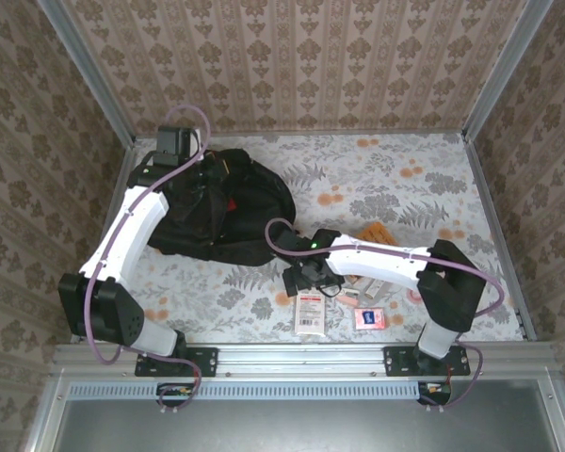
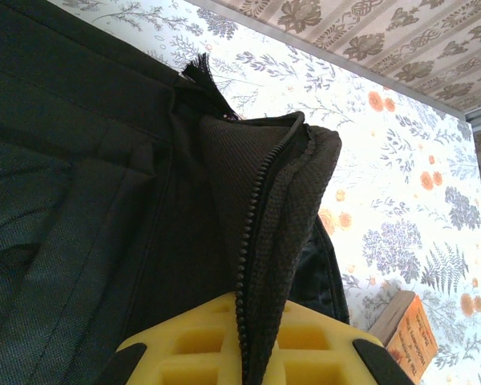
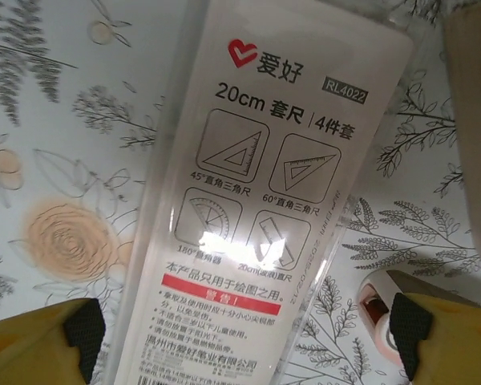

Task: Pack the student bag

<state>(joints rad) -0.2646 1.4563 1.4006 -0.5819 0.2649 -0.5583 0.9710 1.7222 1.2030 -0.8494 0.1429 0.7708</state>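
**Left gripper clamped on the bag's zip edge, right gripper open over a ruler packet**

The left gripper (image 2: 252, 357) is clenched. Its yellow fingers (image 2: 176, 353) pinch a fold of the student bag (image 2: 80, 200) right at the zip (image 2: 256, 200), and the black zipper teeth run up from between the two pads. The pinched flap of woven black fabric stands lifted, away from the body of the bag.

The right gripper (image 3: 244, 341) is released, with its fingers spread wide. One yellow finger with a black pad (image 3: 84, 333) sits at the left side of a ruler set packet (image 3: 256, 200), and the other sits well off the packet's right side. The packet is clear plastic with a white card printed with a red heart logo, Chinese text and drawings of set squares, a protractor and a ruler. It lies flat on the desk (image 1: 405, 188), which has a pale floral covering. Just beside the right finger is a small white round item (image 3: 377, 305), partly hidden, so I cannot tell what it is.

From above, the student bag lies at the far left corner of the desk. The ruler set packet is near the middle of the near edge, under the right gripper. A pink packet (image 1: 369, 317) lies to its right by the near edge. An orange box (image 1: 375, 233) sits near the desk's centre, apart from the bag.
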